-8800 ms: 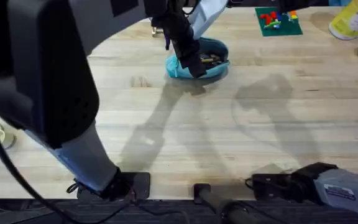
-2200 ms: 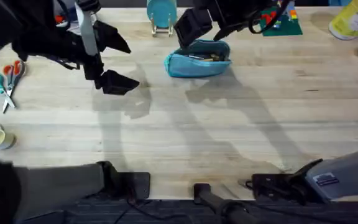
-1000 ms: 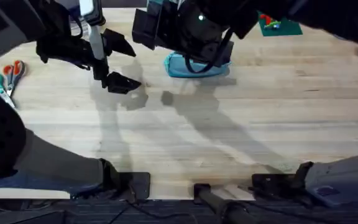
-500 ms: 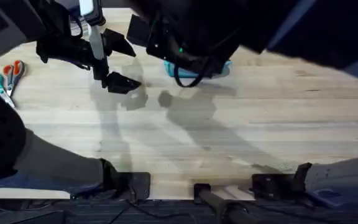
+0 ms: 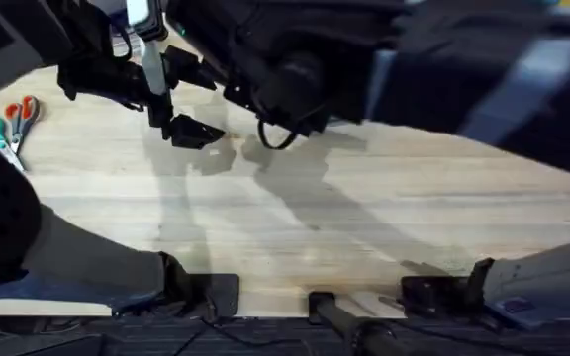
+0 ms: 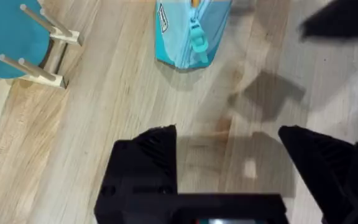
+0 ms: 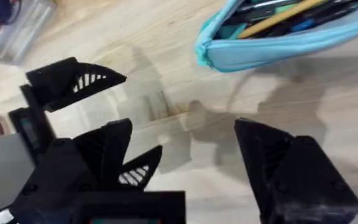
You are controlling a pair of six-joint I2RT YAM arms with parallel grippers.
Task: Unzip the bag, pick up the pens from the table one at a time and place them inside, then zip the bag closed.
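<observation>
Fingers spread, empty, both grippers: left gripper (image 6: 229, 162), right gripper (image 7: 185, 155) near bag (image 7: 278, 37); bag unzipped, pens (image 7: 284, 12) inside, zipping pending.

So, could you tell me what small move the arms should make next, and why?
Probably ease the right gripper down to the zipper pull. The bag gapes open with pens already inside, so zipping seems due, and the right jaws stand open and empty, facing the bag end that carries that pull.
</observation>
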